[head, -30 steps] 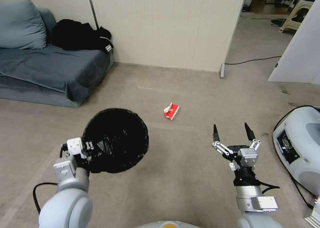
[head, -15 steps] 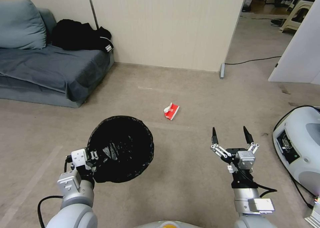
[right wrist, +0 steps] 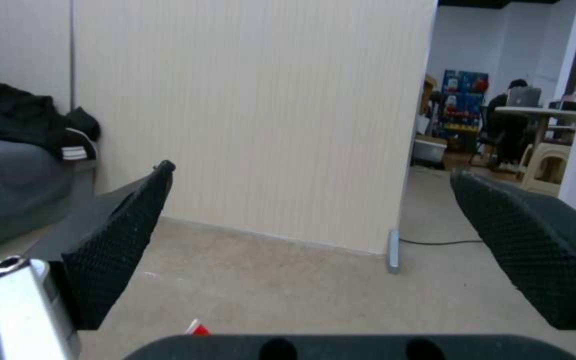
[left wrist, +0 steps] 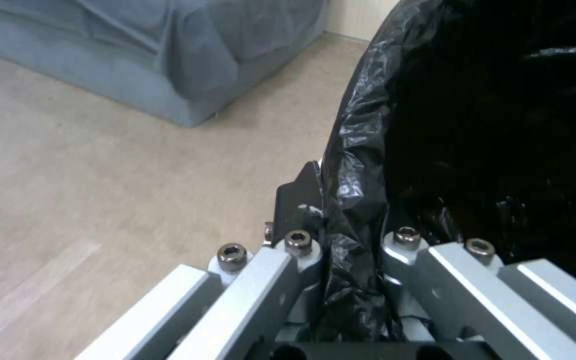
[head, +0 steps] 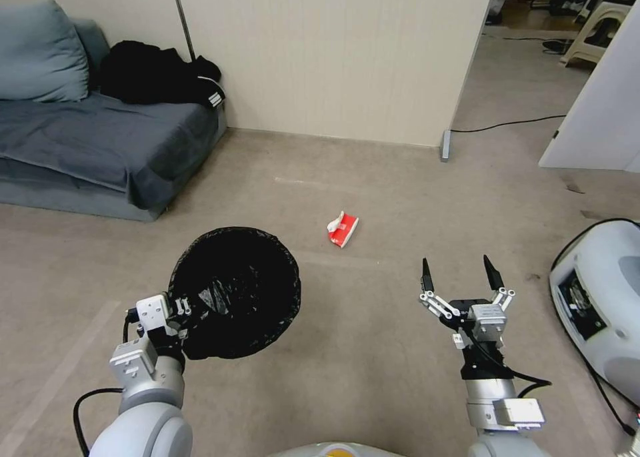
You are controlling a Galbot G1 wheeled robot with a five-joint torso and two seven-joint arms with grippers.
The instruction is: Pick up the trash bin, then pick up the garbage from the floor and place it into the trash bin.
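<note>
While the left gripper (head: pixel 179 308) is clamped on the near rim of the trash bin (head: pixel 233 290), pinching the black liner bag (left wrist: pixel 361 150) between its fingers and carrying the bin off the floor (head: pixel 373 377), the first step of the task looks done and the collecting step is in hand. Taking the bin as the landmark, the right gripper (head: pixel 460 277) hovers well to its right at about the same nearness to the robot, fingers spread wide and holding nothing. Beyond the bin and a little to its right lies the garbage, a red-and-white carton (head: pixel 343 229), alone on the bare floor, apart from both grippers; a sliver of it also shows low between the right gripper's fingers (right wrist: pixel 198 328) in the right wrist view. Farther off, beyond the bin to its left, stands a grey sofa (head: pixel 100 150) with a black clothes heap (head: pixel 157 80) on it, and a pale partition wall (head: pixel 333 50) closes the view behind. My judgement is that the next move calls for bringing the open right gripper forward and down over the carton, with the bin kept level nearby to receive it. The bin's white wall is hidden under the liner, its inside reads as plain black so any contents cannot be made out, and a white machine (head: pixel 600 297) at the far right is cut off by the picture's edge.
</note>
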